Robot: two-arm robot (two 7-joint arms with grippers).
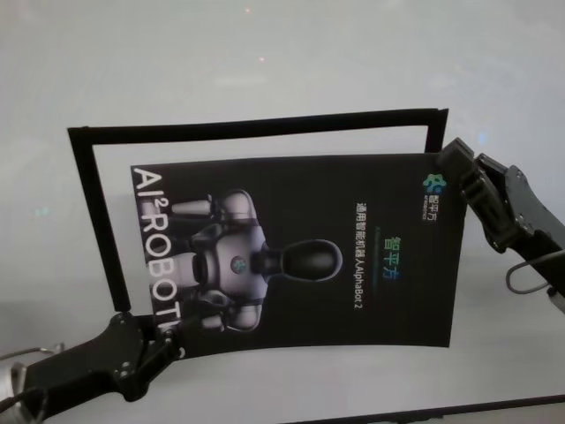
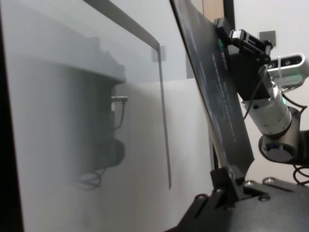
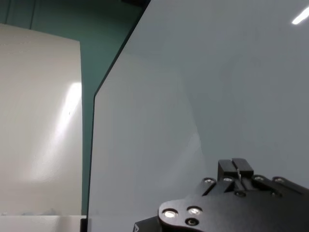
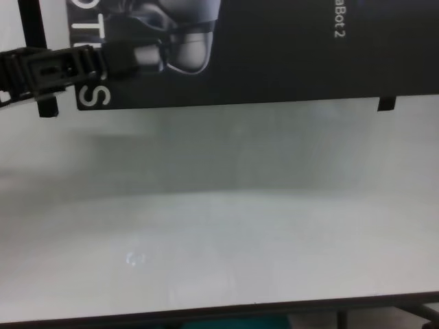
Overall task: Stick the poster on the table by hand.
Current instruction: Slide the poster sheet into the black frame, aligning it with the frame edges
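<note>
The poster is a black sheet with a grey robot and white letters, and it hangs above the white table. My left gripper is shut on its near left corner, by the big white letters. My right gripper is shut on its far right corner, by the small logo. The left wrist view shows the poster edge-on and tilted, clear of the table, with my left gripper at its near end. In the chest view the poster's lower edge hangs above the table, with my left gripper on it.
Narrow black tape strips lie on the table as a frame: one along the far side, one down the left, a long one at the right, partly hidden by the poster. The table's dark front edge runs below. The right wrist view shows its own gripper before a pale surface with a dark edge, and green floor and another pale panel beyond.
</note>
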